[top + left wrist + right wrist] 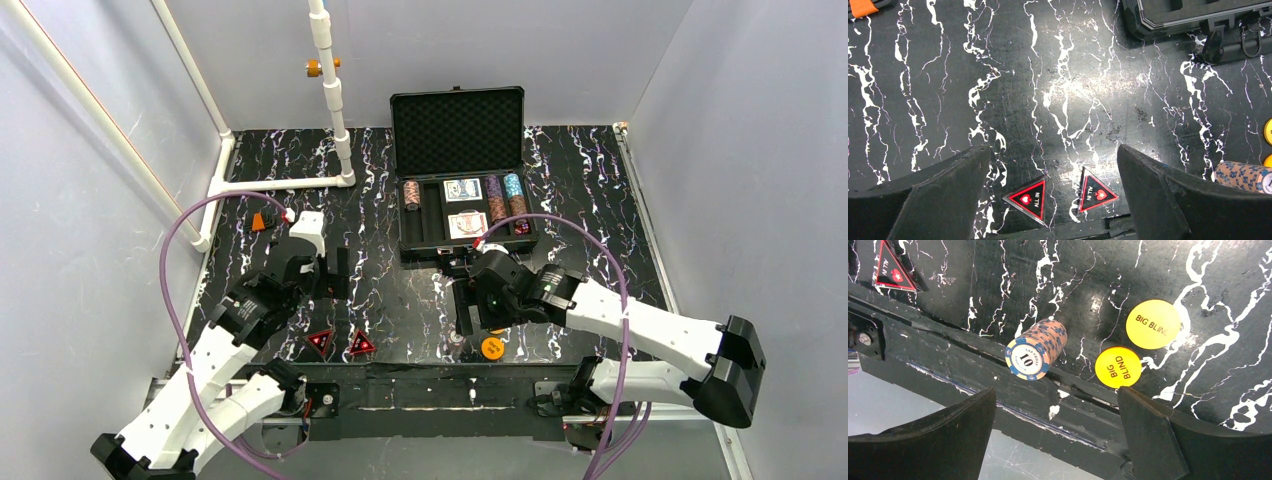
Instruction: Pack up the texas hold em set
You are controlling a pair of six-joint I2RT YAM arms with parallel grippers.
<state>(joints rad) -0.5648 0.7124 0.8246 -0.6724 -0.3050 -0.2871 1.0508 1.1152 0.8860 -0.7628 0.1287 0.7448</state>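
The black case (403, 246) of the texas hold em set lies open at the back centre, its ribbed lid (458, 130) upright. Inside it are chip stacks (411, 195) and two card decks (462, 189). Two red-black triangles (1029, 199) lie flat near the front edge, below my open left gripper (1050, 155). A brown and blue chip stack (1037, 349) stands upright beside two orange discs (1153, 324). My right gripper (1057, 392) hovers open over the front edge close to them. Neither gripper holds anything.
A small orange block (262, 221) sits at the left by the white pipe frame (335, 90). The case's latch side (1188, 15) shows at the upper right of the left wrist view. The table's black front strip (998, 385) runs under the right gripper.
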